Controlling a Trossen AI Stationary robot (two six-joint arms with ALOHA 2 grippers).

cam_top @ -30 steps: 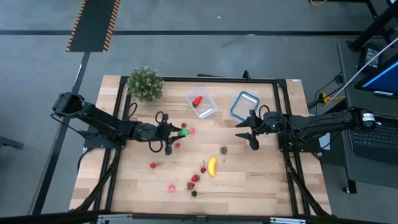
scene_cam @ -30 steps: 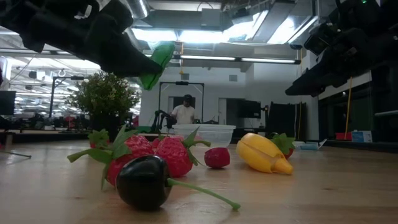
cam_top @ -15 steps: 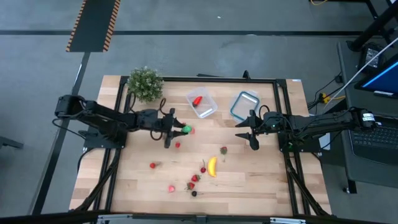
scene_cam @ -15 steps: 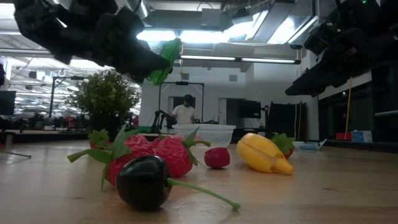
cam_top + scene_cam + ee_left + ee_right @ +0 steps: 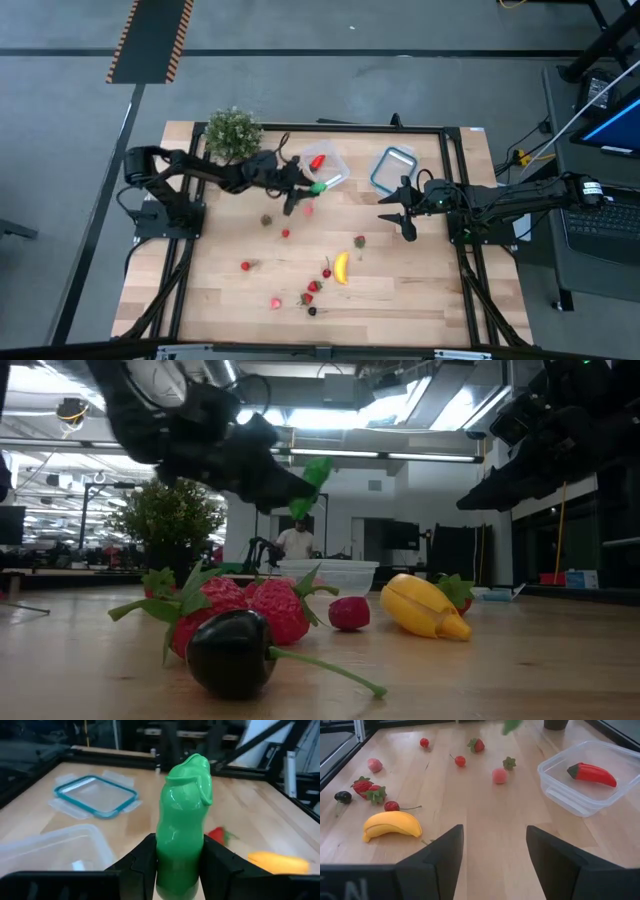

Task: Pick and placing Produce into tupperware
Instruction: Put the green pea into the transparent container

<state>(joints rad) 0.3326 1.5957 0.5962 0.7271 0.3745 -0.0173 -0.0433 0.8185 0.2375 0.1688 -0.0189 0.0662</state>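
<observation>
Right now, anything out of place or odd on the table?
Nothing damaged or spilled. Toy fruit lies scattered loose, as expected: a banana and berries. One red pepper is in the clear tub. The left gripper holds a green vegetable beside it.

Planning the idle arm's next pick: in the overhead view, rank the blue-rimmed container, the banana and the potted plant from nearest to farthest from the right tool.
From the right tool:
1. Blue-rimmed container, just behind it.
2. Banana, toward the table's front.
3. Potted plant, far back-left corner.
</observation>
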